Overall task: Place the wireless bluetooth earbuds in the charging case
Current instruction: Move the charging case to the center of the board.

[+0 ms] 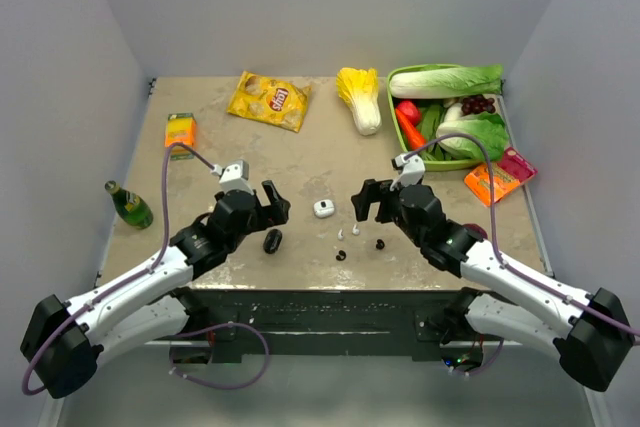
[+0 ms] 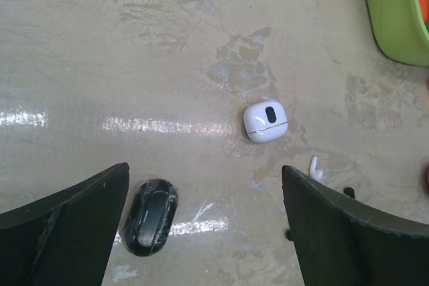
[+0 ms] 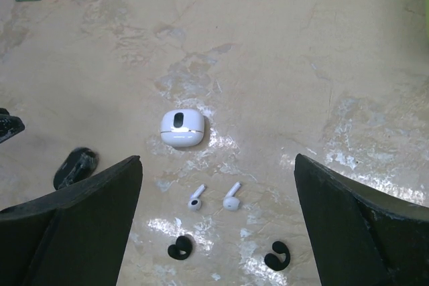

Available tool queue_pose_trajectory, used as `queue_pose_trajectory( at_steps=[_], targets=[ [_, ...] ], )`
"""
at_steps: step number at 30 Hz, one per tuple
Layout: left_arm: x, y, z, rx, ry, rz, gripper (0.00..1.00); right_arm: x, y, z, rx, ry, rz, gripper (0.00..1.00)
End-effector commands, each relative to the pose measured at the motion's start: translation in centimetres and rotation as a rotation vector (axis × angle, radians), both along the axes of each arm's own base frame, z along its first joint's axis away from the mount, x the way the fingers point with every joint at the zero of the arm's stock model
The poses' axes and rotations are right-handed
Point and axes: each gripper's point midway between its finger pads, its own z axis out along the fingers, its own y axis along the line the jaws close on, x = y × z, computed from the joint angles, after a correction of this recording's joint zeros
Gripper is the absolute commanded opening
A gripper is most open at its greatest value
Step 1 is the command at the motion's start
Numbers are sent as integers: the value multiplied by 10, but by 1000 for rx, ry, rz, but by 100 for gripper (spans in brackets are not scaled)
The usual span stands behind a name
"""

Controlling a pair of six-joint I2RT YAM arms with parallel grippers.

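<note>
Right wrist view: we are seeing the white earbuds (image 3: pixel 196 200) lying side by side close to the bench's near edge, the black earbuds (image 3: pixel 179 248) lying nearer still to that edge, and the white charging case (image 3: pixel 182 127) sitting closed just beyond them. We are holding the right gripper (image 3: pixel 218 165) and left gripper (image 2: pixel 204 172) spread wide, gripping nothing; a black case (image 2: pixel 149 217) is lying under the left one
</note>
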Motion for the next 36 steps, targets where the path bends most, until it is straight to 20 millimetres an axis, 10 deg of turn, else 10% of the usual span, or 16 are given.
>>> queue_pose_trajectory(
  at_steps=[1,17,29,32,36],
  targets=[
    [-1,0,-1,33,-22,-35,100,2,9,8,18,-16,36,98],
    [-17,29,-47,136,120,68,84,-7,12,-1,14,-3,88,98],
    [-40,60,-67,93,165,206,37,-15,13,-3,35,4,115,97],
    [-46,63,-80,114,204,206,3,-16,14,-1,45,0,120,96],
    [-50,64,-97,140,241,200,0,-17,10,1,45,3,104,95]
  ],
)
